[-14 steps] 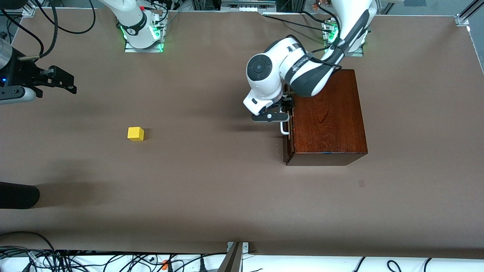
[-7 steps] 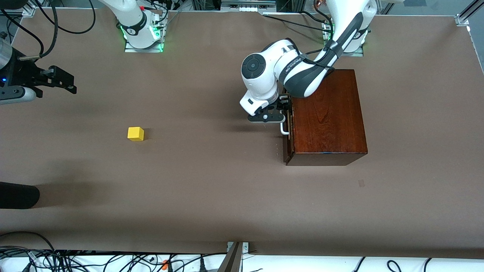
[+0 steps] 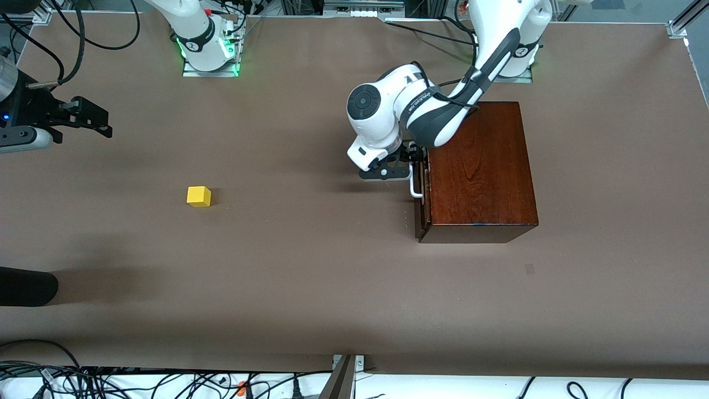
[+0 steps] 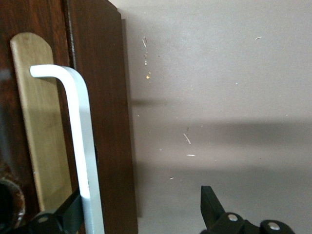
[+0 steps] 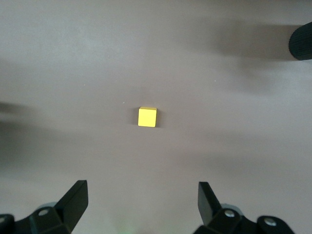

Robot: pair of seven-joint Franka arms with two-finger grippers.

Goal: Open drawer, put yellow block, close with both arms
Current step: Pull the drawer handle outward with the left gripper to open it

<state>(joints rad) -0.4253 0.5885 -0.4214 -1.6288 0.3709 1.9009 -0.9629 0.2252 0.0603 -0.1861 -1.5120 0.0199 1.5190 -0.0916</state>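
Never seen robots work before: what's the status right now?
Left gripper open at drawer handle, one finger beside it. Right gripper open, waiting above yellow block. Drawer barely open.

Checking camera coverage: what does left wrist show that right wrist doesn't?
Left wrist only: the drawer front with its white handle, one finger of the open left tool touching or just beside the bar, the other out over bare table.
Right wrist only: the block lying alone on the table, with the open right tool up in the air over the table, and a dark object at the edge.
Both: brown table, open fingers, nothing held.
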